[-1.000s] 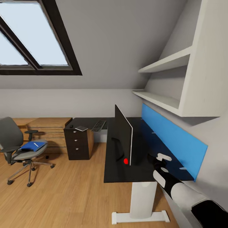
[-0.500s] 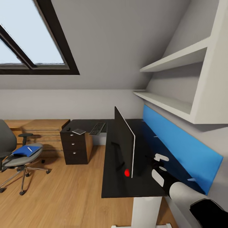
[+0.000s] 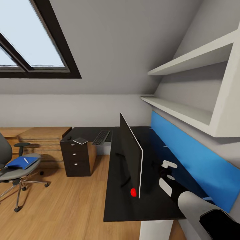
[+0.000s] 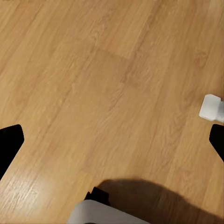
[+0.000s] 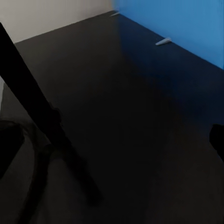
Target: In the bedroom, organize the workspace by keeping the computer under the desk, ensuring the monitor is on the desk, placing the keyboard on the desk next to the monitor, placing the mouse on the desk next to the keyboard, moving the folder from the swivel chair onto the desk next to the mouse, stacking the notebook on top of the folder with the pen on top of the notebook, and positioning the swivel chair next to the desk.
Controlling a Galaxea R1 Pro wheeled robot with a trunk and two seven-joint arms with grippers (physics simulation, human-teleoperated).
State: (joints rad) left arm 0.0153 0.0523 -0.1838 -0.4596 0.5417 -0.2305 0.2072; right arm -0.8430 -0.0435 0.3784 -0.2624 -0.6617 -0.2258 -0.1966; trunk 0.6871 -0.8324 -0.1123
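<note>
Head view has my right gripper (image 3: pixel 166 170) low over the black desk (image 3: pixel 133 206), between the monitor (image 3: pixel 130 156) and the blue wall panel (image 3: pixel 186 156); I cannot tell how far its fingers are spread, and nothing shows held in them. The monitor stands edge-on just beside the gripper, toward the room: a thin black widescreen panel with a pale edge, on a dark stem. A red dot (image 3: pixel 133 192) shows low against its near end. No writing can be read anywhere.

Well beyond the gripper, on the far wing of the desk, lies the keyboard (image 3: pixel 101 137), dark keys in a grey frame. Beside it, over the three-drawer unit (image 3: pixel 76 159), lies a small flat item (image 3: pixel 81 140), and past that a small dark lump, the mouse (image 3: pixel 69 137).

Far across the room from the gripper, the swivel chair (image 3: pixel 15 168) carries the bright blue folder (image 3: pixel 20 162) on its grey seat, with a thin white pen (image 3: pixel 26 160) on top.

Right wrist view shows the desk top (image 5: pixel 130 116), the monitor's stem (image 5: pixel 42 126) and the blue panel (image 5: pixel 186 28).

Left wrist view shows light wood floor (image 4: pixel 93 93) with dark fingertips (image 4: pixel 9 144) at both edges, set wide, holding nothing.

Sloped grey walls, a dark-framed skylight (image 3: pixel 33 43) and white shelves (image 3: pixel 190 86) close the room.
</note>
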